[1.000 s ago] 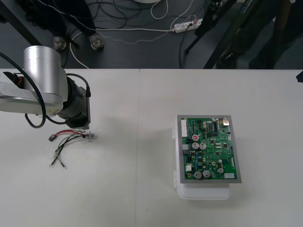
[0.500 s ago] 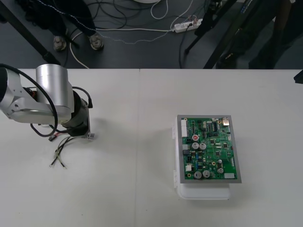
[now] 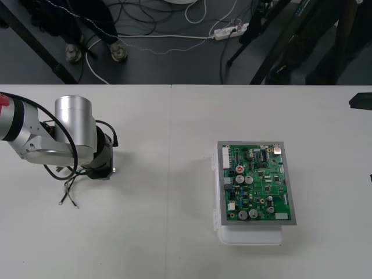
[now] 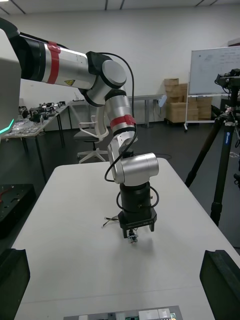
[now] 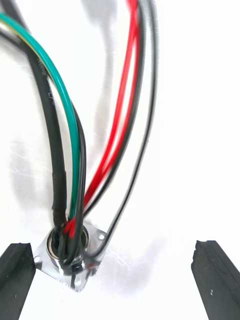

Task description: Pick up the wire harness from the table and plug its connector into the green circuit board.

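The wire harness (image 5: 75, 150) lies on the table at the left, its red, green and black wires running away from its round metal socket (image 5: 67, 250). My left gripper (image 5: 115, 280) hangs open just above it. The flanged socket lies between the fingers (image 5: 17, 277), close to one of them and untouched. In the front view the left gripper (image 3: 103, 172) covers the socket, and the loose wire ends (image 3: 70, 195) stick out toward the near side. The green circuit board (image 3: 257, 183) sits on its white base at the right. My right gripper (image 4: 116, 255) is open, far from the harness.
The white base (image 3: 250, 235) juts out past the board's near edge. The right arm's dark tip (image 3: 360, 102) shows at the table's right edge. Bare tabletop lies between the harness and the board.
My left arm has swung down and toward the near side, so the gripper now covers the socket and most of the wires that lay in plain sight before.
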You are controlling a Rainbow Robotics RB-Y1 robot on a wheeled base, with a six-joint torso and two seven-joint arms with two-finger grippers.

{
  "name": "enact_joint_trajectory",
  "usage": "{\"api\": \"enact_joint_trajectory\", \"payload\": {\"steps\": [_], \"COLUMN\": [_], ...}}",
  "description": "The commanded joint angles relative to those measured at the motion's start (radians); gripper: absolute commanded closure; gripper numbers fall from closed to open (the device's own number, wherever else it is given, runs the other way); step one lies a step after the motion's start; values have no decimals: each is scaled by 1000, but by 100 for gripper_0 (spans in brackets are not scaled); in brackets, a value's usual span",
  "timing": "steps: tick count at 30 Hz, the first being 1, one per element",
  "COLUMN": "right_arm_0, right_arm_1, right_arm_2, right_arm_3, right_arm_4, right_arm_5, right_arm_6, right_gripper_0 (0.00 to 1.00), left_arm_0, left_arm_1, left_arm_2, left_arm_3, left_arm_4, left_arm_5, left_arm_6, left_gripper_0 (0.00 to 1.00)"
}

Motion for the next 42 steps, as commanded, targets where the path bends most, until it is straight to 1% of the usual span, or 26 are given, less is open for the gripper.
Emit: {"api": "enact_joint_trajectory", "payload": {"steps": [1, 15, 22, 24, 25, 28, 42], "right_arm_0": [-22, -20, -20, -20, -20, -20, -20], "right_arm_1": [-25, -23, -25, -25, -25, -25, -23], "right_arm_2": [17, 20, 29, 29, 29, 29, 35], "right_arm_3": [-22, -22, -21, -19, -19, -19, -19], "right_arm_4": [8, 8, 8, 2, 2, 2, 2], "right_arm_5": [-3, -3, -3, -3, -3, -3, -3], "right_arm_6": [55, 55, 55, 55, 55, 55, 55], "right_gripper_0": [0, 0, 0, 0, 0, 0, 0], "left_arm_0": [32, 81, 82, 82, 82, 82, 84], "left_arm_1": [-21, -33, -62, -62, -62, -65, -65], "left_arm_2": [23, 64, 69, 70, 72, 70, 70], "left_arm_3": [10, 13, 42, 42, 43, 50, 74], "left_arm_4": [-5, -39, -37, -36, -36, -37, -36], "left_arm_5": [-11, -4, -2, -2, -2, -2, -4], "left_arm_6": [-93, -90, -82, -82, -80, -79, -74], "left_gripper_0": [8, 10, 13, 15, 18, 21, 20]}}
